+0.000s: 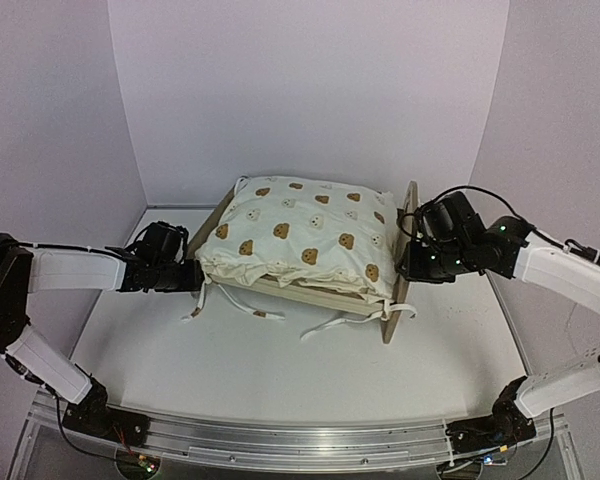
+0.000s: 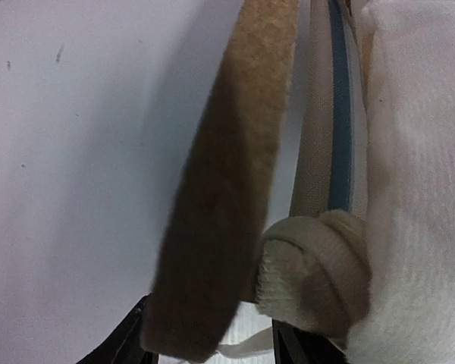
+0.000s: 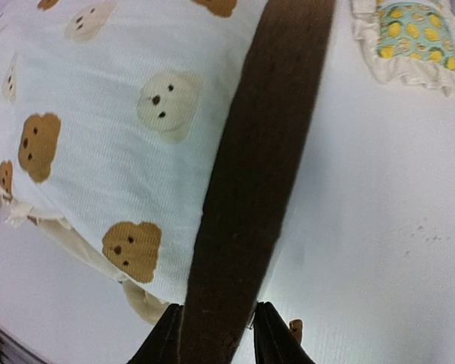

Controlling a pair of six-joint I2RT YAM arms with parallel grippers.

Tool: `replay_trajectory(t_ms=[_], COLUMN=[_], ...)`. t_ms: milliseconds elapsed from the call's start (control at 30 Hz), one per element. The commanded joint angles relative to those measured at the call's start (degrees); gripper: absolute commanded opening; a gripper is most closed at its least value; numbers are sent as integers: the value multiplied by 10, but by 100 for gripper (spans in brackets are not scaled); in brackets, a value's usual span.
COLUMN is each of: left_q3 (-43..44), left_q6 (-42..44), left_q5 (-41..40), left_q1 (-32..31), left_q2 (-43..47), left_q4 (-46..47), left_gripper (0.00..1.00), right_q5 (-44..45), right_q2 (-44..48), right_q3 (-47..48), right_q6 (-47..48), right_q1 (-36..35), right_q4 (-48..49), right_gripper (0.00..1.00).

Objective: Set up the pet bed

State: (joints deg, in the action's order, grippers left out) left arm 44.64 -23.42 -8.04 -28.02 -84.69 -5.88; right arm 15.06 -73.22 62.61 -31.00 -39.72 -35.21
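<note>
The pet bed [image 1: 391,318], light wood with arched end boards, stands mid-table with the cream bear-print cushion [image 1: 305,235] lying on it. My left gripper [image 1: 190,275] is at the left end board. In the left wrist view its jaws [image 2: 211,350] straddle that board [image 2: 227,174] with a gap on the cushion side, so it is open. The blue-striped base [image 2: 340,136] shows beside the cushion [image 2: 417,189]. My right gripper [image 1: 408,265] is shut on the right end board [image 3: 265,152], with both fingers pressed on its faces [image 3: 218,337].
The cushion's cloth ties [image 1: 330,325] trail over the table in front of the bed. A small lemon-print pillow [image 3: 413,34] lies on the table beyond the right end board. White walls close in the back and both sides.
</note>
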Motion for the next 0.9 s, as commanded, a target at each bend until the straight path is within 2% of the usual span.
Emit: replay_trajectory(t_ms=[0, 133, 200, 300, 333, 433, 500, 633, 767, 867], left_q3=[47, 80, 93, 95, 93, 87, 78, 63, 52, 40], left_q6=[39, 68, 72, 69, 65, 55, 48, 36, 23, 11], left_q5=[-20, -21, -25, -27, -25, -19, -12, 1, 14, 37], left_q1=[47, 96, 105, 105, 105, 105, 105, 105, 105, 105], left_q2=[-21, -58, -68, -54, -42, -1, 36, 101, 149, 173], left_q4=[35, 36, 24, 4, -6, -49, -77, -121, -158, -169], left_gripper=[51, 51, 53, 60, 63, 72, 77, 85, 88, 89], right_q5=[-70, -81, -94, -90, -72, -21, -13, -69, -90, -168], right_q2=[-41, -72, -90, -88, -75, -26, 7, 33, -9, -75], right_q3=[-12, -11, 6, 23, 25, 30, 31, 44, 97, 148], right_q6=[-47, -63, -50, -19, -1, 51, 69, 76, 83, 53], right_q1=[-83, -132, -144, -145, -145, -137, -104, 0, 99, 190], right_q4=[53, 90, 95, 80, 72, 48, 38, 36, 38, 55], right_gripper=[33, 34, 38, 57, 67, 87, 92, 93, 93, 92])
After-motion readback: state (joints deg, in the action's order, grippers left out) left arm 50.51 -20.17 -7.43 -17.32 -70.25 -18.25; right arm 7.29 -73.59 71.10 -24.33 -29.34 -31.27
